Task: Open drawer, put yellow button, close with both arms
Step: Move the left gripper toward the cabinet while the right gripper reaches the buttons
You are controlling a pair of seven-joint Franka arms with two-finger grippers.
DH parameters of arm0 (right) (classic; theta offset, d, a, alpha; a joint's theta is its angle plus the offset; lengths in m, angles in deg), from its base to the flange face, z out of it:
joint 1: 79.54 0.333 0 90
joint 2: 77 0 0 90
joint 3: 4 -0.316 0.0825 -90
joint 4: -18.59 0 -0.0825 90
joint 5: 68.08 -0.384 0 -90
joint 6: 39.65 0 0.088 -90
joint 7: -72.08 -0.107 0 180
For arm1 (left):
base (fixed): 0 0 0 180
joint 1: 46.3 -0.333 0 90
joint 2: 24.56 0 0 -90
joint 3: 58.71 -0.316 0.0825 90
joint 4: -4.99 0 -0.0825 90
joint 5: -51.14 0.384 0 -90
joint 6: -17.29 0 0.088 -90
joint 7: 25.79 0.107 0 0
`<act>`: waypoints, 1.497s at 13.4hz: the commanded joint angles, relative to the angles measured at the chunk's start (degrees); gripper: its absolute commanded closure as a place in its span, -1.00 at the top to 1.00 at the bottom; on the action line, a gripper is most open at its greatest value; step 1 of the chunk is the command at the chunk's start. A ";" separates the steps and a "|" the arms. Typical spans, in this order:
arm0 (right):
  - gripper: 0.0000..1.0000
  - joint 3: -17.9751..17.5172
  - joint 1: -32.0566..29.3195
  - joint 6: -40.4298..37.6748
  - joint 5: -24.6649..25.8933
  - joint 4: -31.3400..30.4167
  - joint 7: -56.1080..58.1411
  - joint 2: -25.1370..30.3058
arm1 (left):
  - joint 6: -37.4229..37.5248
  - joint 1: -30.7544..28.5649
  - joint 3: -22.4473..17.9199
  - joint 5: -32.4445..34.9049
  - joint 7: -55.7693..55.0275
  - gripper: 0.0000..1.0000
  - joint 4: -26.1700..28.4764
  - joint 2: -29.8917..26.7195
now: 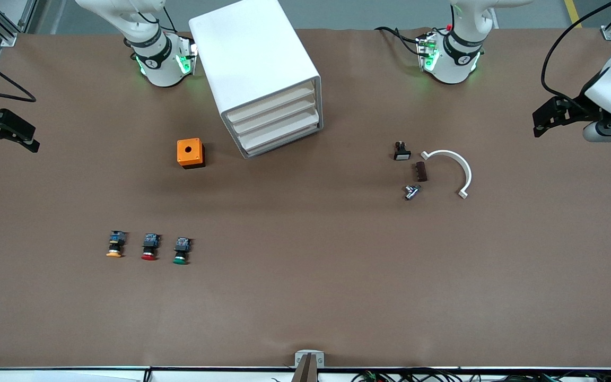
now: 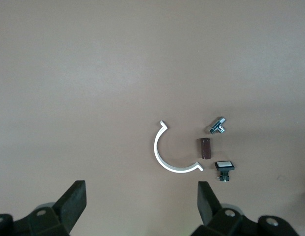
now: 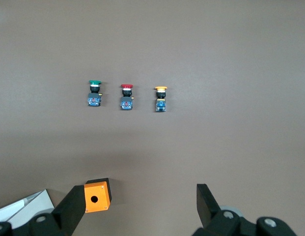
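On the table, the cabinet's drawer [image 1: 272, 102] sits shut; left gripper [image 2: 140, 201] and right gripper [image 3: 137, 206] gape.

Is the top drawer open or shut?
Shut. The top drawer sits flush with the two lower drawers in the white cabinet; none sticks out.
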 commanded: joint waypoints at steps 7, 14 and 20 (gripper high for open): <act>1.00 0.44 0.43 0.68 -0.41 -0.11 0.57 0.36 | 1.44 0.54 0.70 2.57 1.10 0.99 -10.58 13.11; 1.00 0.18 0.07 4.90 -0.50 0.07 1.09 -4.81 | -4.80 4.22 0.88 2.14 -6.07 1.00 -14.37 30.51; 1.00 0.27 0.17 8.33 -0.67 0.07 0.40 -16.05 | -6.30 14.59 0.96 1.97 -52.35 1.00 -14.82 37.82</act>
